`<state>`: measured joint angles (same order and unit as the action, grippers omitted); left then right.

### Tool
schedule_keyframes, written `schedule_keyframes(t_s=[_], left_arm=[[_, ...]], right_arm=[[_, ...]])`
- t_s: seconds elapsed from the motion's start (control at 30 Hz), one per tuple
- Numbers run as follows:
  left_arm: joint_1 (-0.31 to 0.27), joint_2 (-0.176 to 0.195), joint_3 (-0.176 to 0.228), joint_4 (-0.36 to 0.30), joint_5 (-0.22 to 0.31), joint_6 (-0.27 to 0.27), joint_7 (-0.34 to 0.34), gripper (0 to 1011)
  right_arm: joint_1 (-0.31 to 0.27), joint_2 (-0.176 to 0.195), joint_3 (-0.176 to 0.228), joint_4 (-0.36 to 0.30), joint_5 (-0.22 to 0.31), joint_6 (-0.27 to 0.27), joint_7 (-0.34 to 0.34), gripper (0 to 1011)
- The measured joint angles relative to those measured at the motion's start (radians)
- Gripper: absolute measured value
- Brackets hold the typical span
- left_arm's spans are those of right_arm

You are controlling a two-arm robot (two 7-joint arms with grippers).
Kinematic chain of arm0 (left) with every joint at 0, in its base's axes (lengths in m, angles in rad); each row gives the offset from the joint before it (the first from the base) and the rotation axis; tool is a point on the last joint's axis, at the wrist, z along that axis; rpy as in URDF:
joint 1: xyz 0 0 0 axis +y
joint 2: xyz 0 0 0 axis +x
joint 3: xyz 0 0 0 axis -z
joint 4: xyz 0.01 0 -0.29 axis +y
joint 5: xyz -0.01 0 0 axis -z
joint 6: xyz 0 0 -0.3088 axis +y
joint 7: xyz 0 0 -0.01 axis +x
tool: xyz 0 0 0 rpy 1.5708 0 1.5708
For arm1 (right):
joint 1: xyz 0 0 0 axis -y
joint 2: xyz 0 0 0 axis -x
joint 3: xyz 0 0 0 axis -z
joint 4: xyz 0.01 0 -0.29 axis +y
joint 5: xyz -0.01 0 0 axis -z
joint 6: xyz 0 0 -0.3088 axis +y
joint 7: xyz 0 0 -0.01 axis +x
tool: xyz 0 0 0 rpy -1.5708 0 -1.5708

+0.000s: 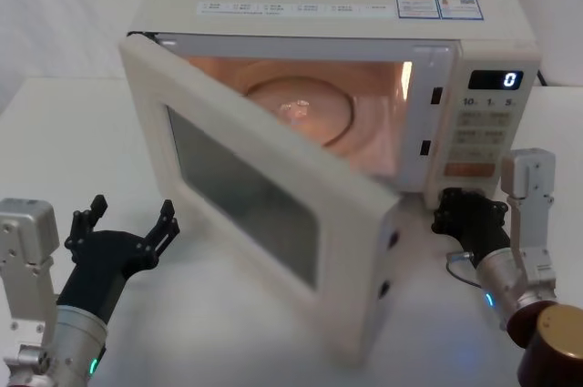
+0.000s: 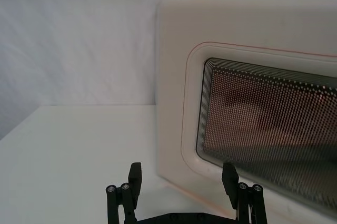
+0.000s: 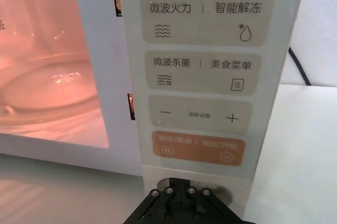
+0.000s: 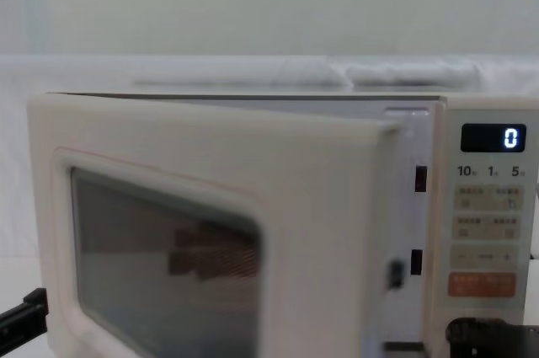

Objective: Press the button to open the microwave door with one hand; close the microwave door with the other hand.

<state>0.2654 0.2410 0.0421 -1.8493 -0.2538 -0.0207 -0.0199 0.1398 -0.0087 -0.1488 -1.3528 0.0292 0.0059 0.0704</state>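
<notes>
item 1, my left gripper [image 1: 132, 220]: fingers spread wide, nothing held, hovering over the white table [image 1: 55, 114], just short of the door's outer face. item 2, my right gripper [image 1: 466, 214]: low at the foot of the control panel [image 3: 197, 76], its tip against the door-release button [image 3: 213, 192] under the orange key; whether its fingers are parted or closed i cannot tell. item 3, the microwave door [image 1: 273, 214]: swung roughly halfway out on its hinge, ahead and to the right of my left gripper, free edge angled toward me, dark window facing my left fingers [image 2: 135, 174]. item 4, the microwave [image 1: 346, 5]: beyond both grippers, cavity lit, glass turntable [image 1: 301, 109] bare, display [image 4: 493, 137] reading 0. status, as i judge it: the opening step looks only partly done; opening is still in hand. next move calls for my left gripper to reach forward, meet the door's free edge, and swing it open wider, while my right gripper clears the swing path.
</notes>
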Motion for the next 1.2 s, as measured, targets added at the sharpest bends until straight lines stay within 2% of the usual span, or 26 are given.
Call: schedule_keyframes(t_s=[0.8,1.2], left_arm=[[0.000,0.000,0.000,0.000,0.000,0.000,0.000,1001],[0.000,0.000,0.000,0.000,0.000,0.000,0.000,1001]], right_arm=[[-0.076,0.026,0.009,-0.085,0.003,0.025,0.008,0],[-0.134,0.067,0.007,-0.193,0.019,0.050,0.053,0]])
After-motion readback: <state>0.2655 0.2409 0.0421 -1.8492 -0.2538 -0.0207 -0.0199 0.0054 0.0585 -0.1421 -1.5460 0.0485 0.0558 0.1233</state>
